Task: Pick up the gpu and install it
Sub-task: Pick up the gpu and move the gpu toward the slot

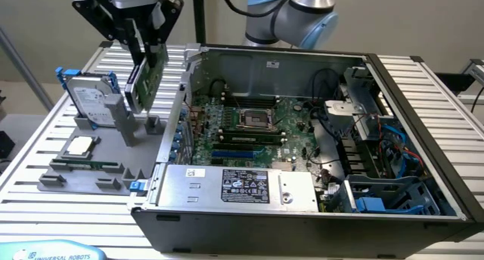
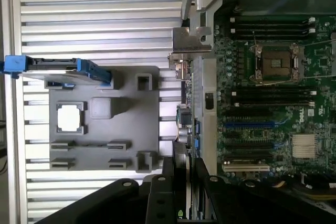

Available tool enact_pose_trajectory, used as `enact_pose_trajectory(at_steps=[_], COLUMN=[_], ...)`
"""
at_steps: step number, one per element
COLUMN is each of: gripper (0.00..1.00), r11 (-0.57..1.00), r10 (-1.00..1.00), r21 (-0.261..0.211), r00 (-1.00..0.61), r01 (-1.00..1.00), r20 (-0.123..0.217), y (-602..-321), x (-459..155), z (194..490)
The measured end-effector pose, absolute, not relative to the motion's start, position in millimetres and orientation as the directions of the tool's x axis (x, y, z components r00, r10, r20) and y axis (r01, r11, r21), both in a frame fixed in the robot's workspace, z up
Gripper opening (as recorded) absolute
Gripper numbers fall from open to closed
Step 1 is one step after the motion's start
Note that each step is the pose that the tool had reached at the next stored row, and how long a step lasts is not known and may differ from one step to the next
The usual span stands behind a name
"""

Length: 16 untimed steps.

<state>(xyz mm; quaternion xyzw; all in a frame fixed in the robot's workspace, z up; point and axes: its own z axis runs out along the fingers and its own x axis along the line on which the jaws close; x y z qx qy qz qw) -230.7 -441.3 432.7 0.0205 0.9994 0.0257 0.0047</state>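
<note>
Flat grn-edged gpu (image 1: 144, 83) in end effector (image 1: 146, 51)

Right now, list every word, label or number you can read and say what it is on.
"UNIVERSAL ROBOTS": on the pale blue housing at the exterior view's lower left.
Power supply label: too small to read.
Hard drive label: blurred.
Case wall sticker: unreadable.

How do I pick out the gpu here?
Find the computer case; beside its wall, on the exterior view's left, sits a grey holder. Between the two, the pincer grips the gpu: a thin green-edged card hanging in the air, unlike the silver hard drive standing in the holder.
</note>
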Motion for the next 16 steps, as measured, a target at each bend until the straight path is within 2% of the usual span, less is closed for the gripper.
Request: enact_pose_trajectory(at_steps=[5, 16], gripper=[0.27, 0.27], r11=[0.998, 0.998], r10=[0.041, 0.041], r21=[0.052, 0.046], r00=[-0.999, -0.999], r01=[0.041, 0.041], r20=[-0.005, -0.005], y=[-442, -442], x=[-208, -158], z=[441, 436])
